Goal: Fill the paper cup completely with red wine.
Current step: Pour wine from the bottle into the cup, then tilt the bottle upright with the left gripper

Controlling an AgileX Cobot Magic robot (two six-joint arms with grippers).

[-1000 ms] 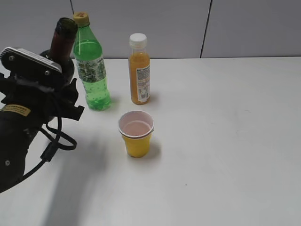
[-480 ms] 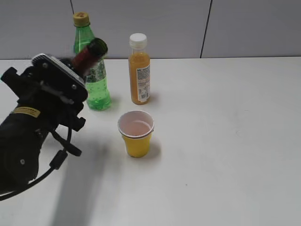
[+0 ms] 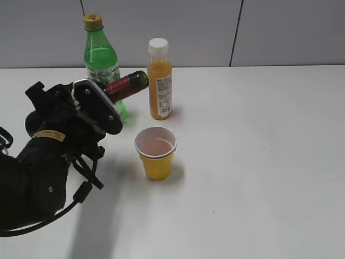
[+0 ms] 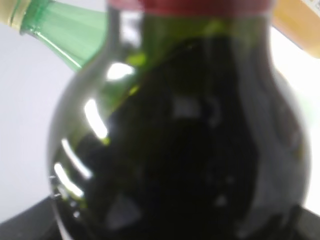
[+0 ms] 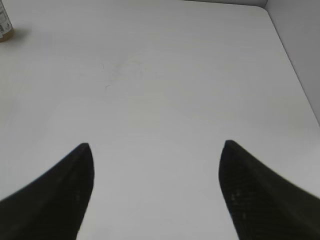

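The yellow paper cup (image 3: 156,156) stands upright at the table's middle, its white inside showing a pale pink tint at the bottom. My left gripper (image 3: 101,98) is shut on the dark red wine bottle (image 3: 128,84), tilted almost level, its open mouth pointing right, up and left of the cup. No stream shows. In the left wrist view the bottle's dark body (image 4: 190,150) fills the frame and the jaws show at the bottom corners. My right gripper (image 5: 156,146) is open and empty over bare table; it does not show in the exterior view.
A green soda bottle (image 3: 99,56) stands behind the tilted wine bottle. An orange juice bottle (image 3: 160,81) with a white cap stands just right of the wine bottle's mouth, behind the cup. A grey wall runs along the table's far edge.
My left arm has moved right and rolled. The wine bottle went from upright to nearly level, its neck swinging down toward the right. The cup has not moved.
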